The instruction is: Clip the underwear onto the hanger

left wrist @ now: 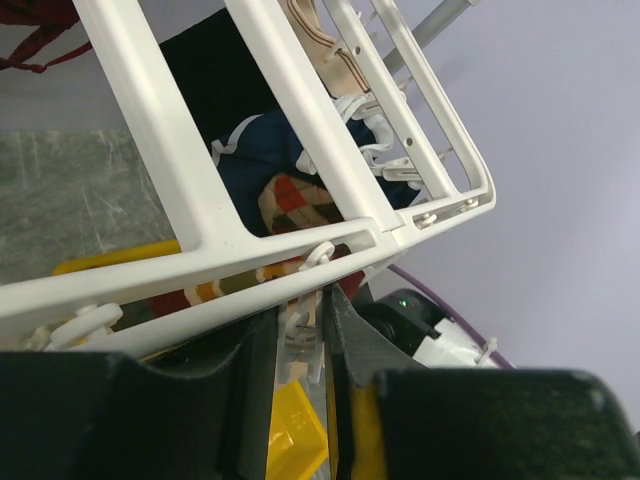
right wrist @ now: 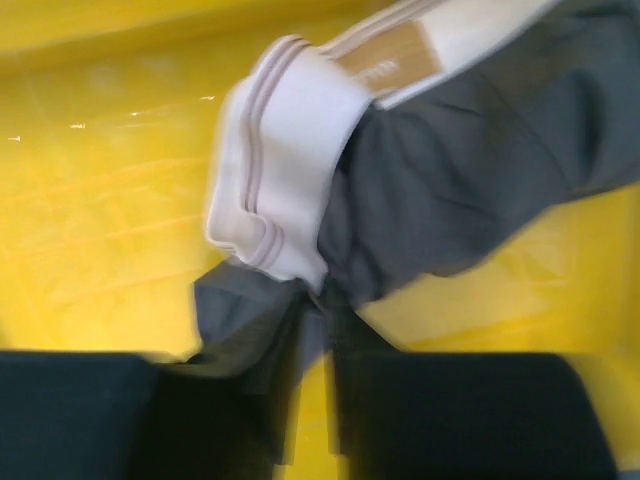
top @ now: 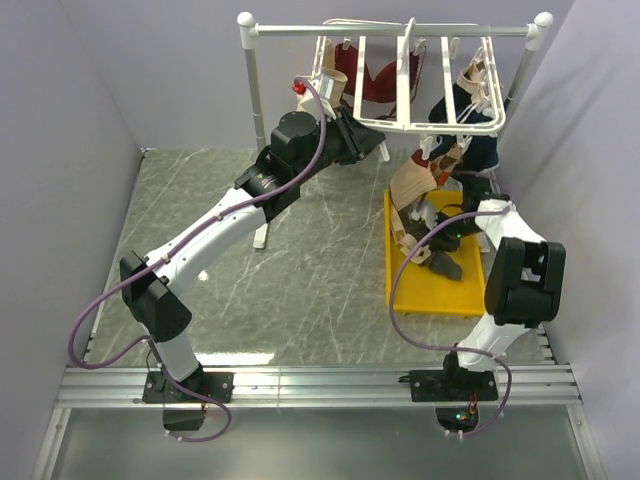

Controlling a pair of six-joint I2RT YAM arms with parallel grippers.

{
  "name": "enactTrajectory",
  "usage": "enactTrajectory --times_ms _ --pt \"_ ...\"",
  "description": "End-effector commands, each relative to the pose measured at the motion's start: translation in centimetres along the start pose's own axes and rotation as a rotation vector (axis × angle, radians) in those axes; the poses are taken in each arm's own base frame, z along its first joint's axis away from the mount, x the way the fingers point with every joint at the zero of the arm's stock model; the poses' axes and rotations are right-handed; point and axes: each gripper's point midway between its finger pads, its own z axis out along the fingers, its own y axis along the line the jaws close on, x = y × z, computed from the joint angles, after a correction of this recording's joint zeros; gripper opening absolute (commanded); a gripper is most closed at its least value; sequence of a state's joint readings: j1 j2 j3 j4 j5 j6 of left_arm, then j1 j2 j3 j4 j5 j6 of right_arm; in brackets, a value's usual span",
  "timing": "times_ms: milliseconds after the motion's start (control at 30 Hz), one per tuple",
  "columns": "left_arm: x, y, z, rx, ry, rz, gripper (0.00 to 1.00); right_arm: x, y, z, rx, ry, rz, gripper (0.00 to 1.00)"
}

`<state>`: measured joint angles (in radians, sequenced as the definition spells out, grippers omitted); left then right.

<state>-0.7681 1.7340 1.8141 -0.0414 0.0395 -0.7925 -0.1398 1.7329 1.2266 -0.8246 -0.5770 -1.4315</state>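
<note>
The white slatted hanger hangs from the stand at the back. My left gripper is at its front rail. In the left wrist view it is closed on a small dangling clip under the hanger. The dark grey underwear lies in the yellow tray. My right gripper is down on it. In the right wrist view it is shut on a fold of the underwear beside its pale band.
The yellow tray sits at the right. The white pole-and-rail stand spans the back. A maroon garment, a navy garment, a plaid one and a beige one hang by the hanger. Walls close both sides.
</note>
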Motion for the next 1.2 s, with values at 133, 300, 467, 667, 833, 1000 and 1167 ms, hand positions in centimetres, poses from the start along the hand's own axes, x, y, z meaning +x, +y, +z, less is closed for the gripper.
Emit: enactTrajectory --times_ms 133,300,467,667,833,1000,1167 --pt "0.6 -1.0 0.1 0.05 0.029 -0.023 0.0 -1.2 1.0 -1.8 0.114 -0.072 -0.207 0.48" --pt "0.6 -0.8 0.0 0.042 0.027 -0.017 0.0 -1.6 2.4 -1.5 0.143 -0.114 -0.325 0.82" --pt "0.5 -0.9 0.0 0.046 0.024 -0.018 0.0 -1.3 3.5 -1.0 0.202 -0.115 -0.462 0.84" --pt "0.7 -0.9 0.1 0.05 0.029 -0.023 0.0 -0.8 3.2 -0.2 0.312 -0.115 -0.601 0.84" --pt "0.8 -0.8 0.2 0.049 0.03 -0.02 0.0 -1.3 2.6 0.5 0.391 -0.153 -0.65 0.85" --pt "0.9 -0.7 0.2 0.049 0.034 -0.018 0.0 -1.4 2.4 1.2 0.455 -0.192 -0.66 0.85" --pt "1.0 -0.3 0.3 0.047 0.039 -0.023 0.0 -1.8 1.4 1.1 0.523 -0.209 -0.692 0.85"
